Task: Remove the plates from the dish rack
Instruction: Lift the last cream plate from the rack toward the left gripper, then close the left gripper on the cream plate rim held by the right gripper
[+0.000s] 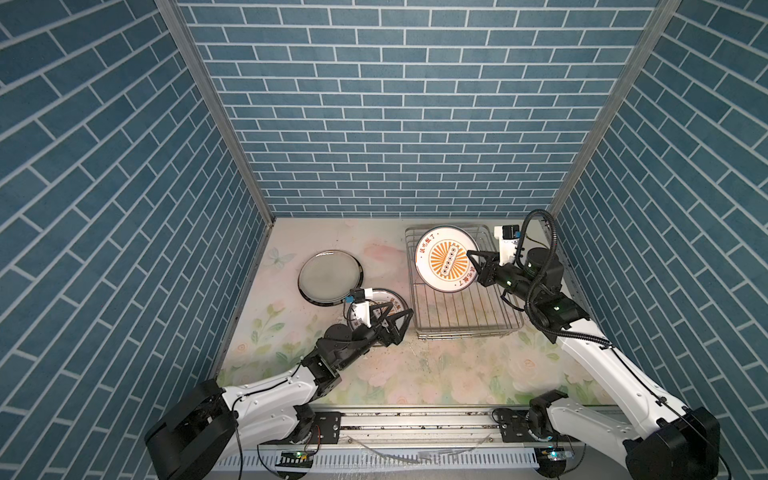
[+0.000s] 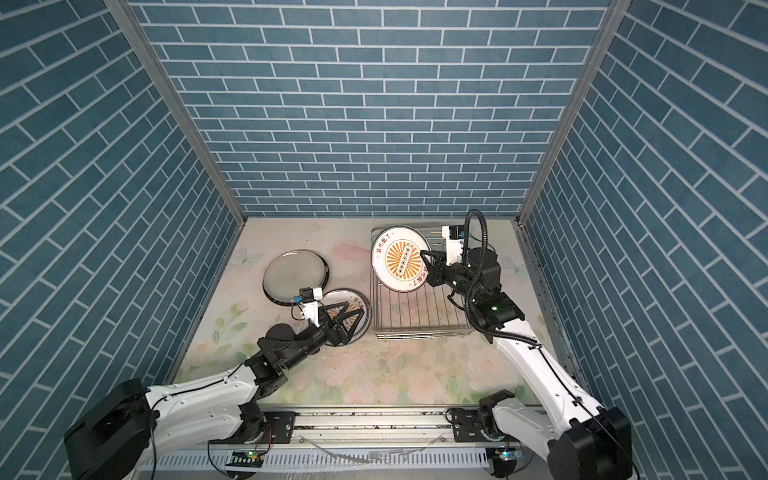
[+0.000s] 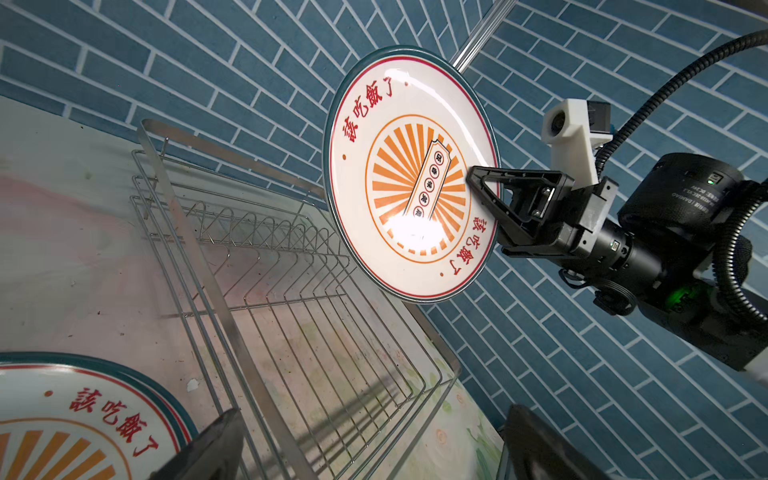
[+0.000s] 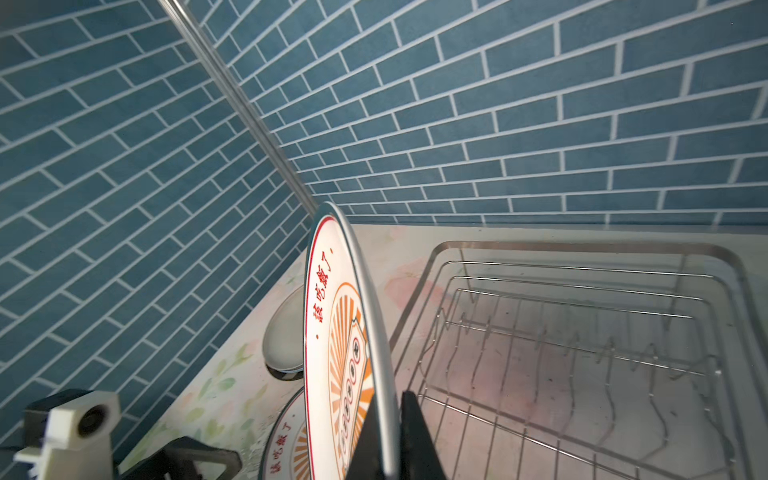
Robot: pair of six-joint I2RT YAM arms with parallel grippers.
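Clearly, the right pincer (image 1: 471,255) is clamped on the rim of a white sunburst plate (image 1: 444,259), one black finger (image 3: 484,187) across its printed face and the other behind it. The right wrist view shows the same grip edge-on, with the plate's (image 4: 332,332) rim running between the two fingers. This plate stands on edge, slightly tilted, its orange centre and red characters facing the left arm. In both top views it hangs over the far left part of the dish rack (image 1: 469,328), and from the left wrist view it appears raised above the prongs.

The left pincer (image 1: 400,309) has its jaws spread wide apart and grips nothing. It hovers over a second sunburst plate (image 1: 392,299) lying flat on the floral bench (image 1: 415,374), just left of the rack; it does not touch the plate. Beyond it lies a larger grey dark-rimmed plate (image 1: 328,274), also flat, their rims close together.
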